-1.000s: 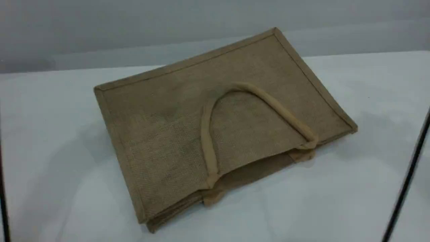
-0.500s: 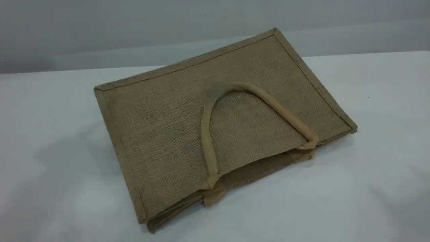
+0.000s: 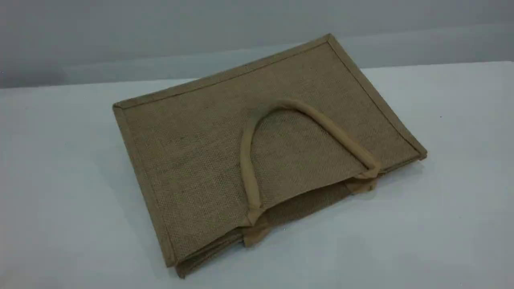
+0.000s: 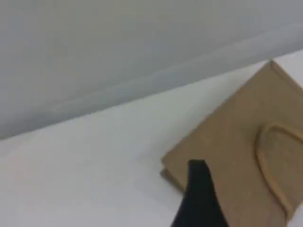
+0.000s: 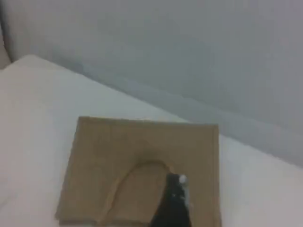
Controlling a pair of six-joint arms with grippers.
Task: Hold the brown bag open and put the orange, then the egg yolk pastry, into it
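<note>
the left fingers [image 4: 201, 198] and right fingers [image 5: 174, 201] are closed and grip nothing; each wrist view shows one dark tip above the bag [image 3: 225, 160]. the bag lies flat on the white bench [image 3: 60, 160], mouth toward the camera and barely parted, its handle [image 3: 321, 122] folded back over the top panel.

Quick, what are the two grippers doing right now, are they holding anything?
Left gripper: closed, holding nothing, up above the brown bag.
Right gripper: closed, holding nothing, also above the bag.
</note>
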